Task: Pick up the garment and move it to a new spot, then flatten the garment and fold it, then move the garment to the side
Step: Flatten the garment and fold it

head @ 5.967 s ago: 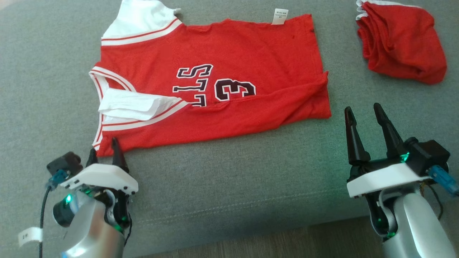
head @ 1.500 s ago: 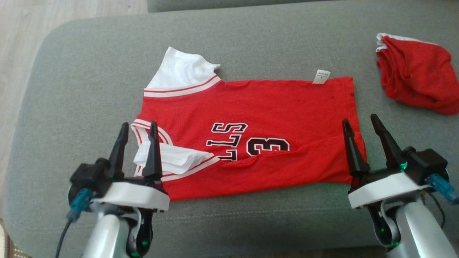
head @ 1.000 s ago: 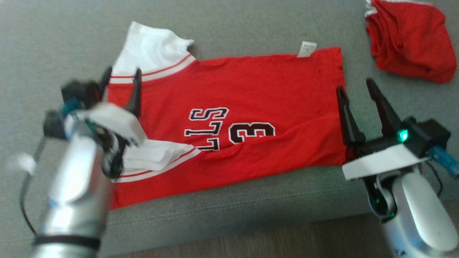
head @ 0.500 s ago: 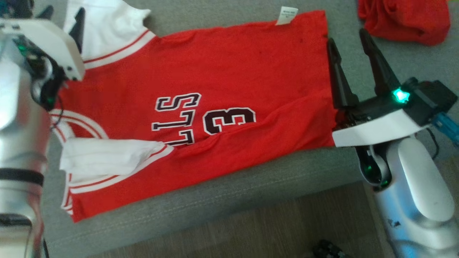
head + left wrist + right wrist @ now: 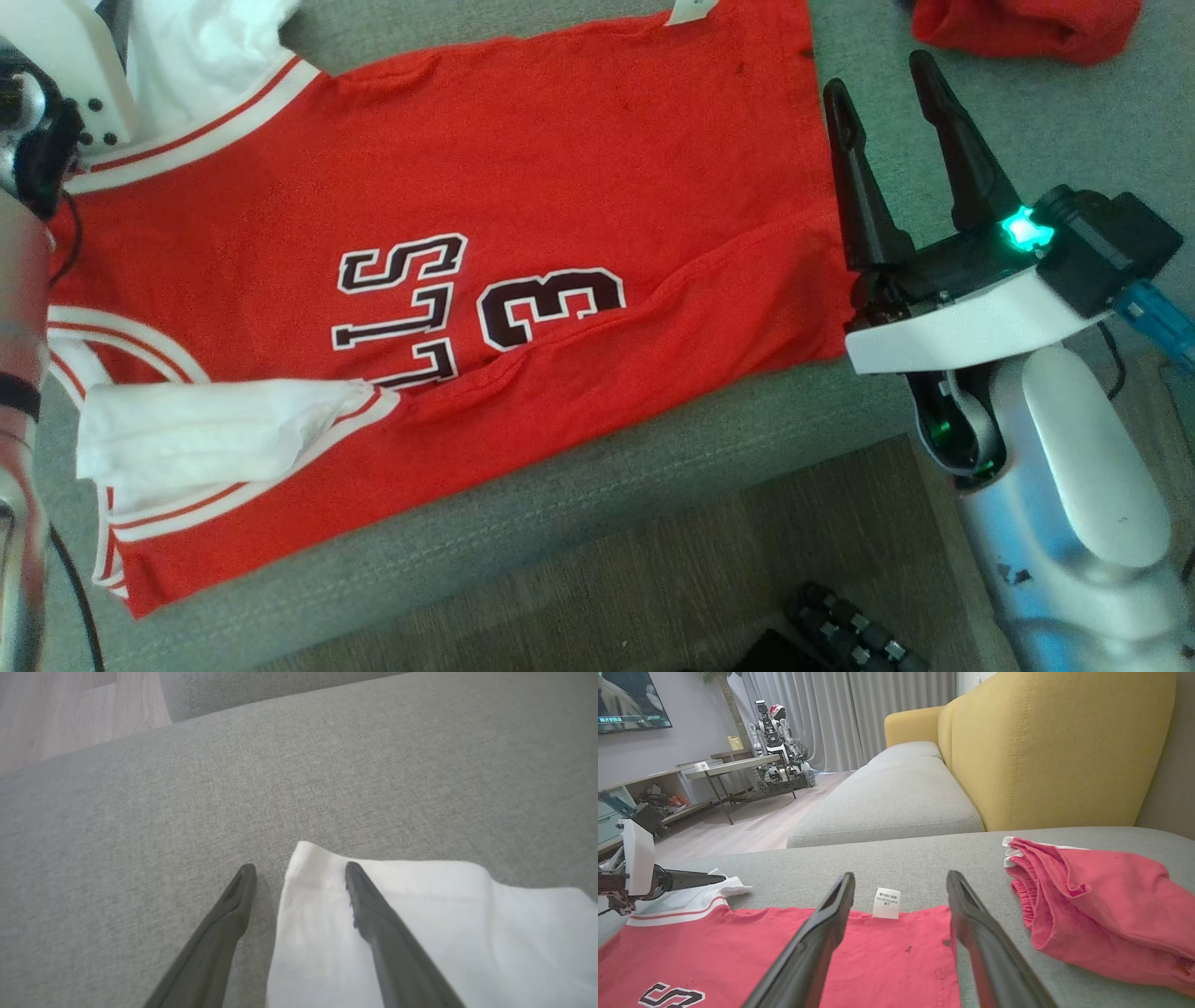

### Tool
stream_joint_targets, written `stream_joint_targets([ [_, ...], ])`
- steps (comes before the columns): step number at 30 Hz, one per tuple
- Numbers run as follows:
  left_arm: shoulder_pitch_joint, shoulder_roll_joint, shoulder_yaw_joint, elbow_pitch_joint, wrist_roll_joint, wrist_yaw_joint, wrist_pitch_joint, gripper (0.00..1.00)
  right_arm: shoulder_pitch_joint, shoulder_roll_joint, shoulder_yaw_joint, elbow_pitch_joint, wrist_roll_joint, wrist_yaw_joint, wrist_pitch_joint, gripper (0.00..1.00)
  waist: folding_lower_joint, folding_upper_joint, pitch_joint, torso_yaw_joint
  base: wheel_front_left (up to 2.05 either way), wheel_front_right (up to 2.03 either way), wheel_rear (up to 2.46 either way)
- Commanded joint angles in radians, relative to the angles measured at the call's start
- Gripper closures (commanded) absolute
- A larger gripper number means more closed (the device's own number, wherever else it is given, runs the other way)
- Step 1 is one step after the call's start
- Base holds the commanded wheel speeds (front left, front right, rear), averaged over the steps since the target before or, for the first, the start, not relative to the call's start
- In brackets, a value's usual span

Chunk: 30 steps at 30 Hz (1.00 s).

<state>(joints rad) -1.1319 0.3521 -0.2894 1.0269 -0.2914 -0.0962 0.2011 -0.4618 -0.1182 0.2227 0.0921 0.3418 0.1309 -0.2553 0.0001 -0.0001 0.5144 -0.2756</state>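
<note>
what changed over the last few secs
The left gripper reached from the near corner of the jersey across to its far white sleeve, open and straddling its edge. The right gripper, open, edged forward beside the hem. Nothing grasped. The jersey and shorts lie as before.

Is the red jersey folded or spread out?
Mostly spread: the red jersey lies flat on the grey cushion, number showing; only its near edge and one white sleeve are folded over.

1. The garment (image 5: 560, 187) is red, with white sleeves, red-and-white striped trim, and dark lettering outlined in white.
2. The cushion (image 5: 653, 476) is grey-green, finely woven.
3. The crumpled shorts (image 5: 1101, 896) are red with a white edge.
4. The backrest (image 5: 1055, 746) is mustard yellow.
5. The right gripper (image 5: 877, 73) has black fingers (image 5: 857, 187), a white housing, a green light.
</note>
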Motion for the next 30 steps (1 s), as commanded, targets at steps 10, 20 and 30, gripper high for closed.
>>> stream_joint_targets([
  [10,-0.069,0.028,-0.015,0.036,-0.001,-0.015,-0.024,1.00,-0.004,0.005,-0.015,-0.009,0.009,0.000,-0.006,0.00,-0.0001,0.0001,-0.002,0.011,0.00,0.00,0.00],
  [20,-0.059,-0.028,-0.019,0.003,-0.021,-0.017,-0.264,1.00,-0.124,-0.019,-0.026,0.191,0.057,0.000,0.083,0.00,-0.0001,0.0001,-0.043,0.106,0.00,0.00,0.00],
  [30,-0.002,-0.105,-0.059,-0.041,-0.041,-0.027,-0.377,1.00,-0.298,-0.147,0.026,0.473,0.106,0.000,0.209,0.00,-0.0001,0.0001,-0.070,0.203,0.00,0.00,0.00],
])
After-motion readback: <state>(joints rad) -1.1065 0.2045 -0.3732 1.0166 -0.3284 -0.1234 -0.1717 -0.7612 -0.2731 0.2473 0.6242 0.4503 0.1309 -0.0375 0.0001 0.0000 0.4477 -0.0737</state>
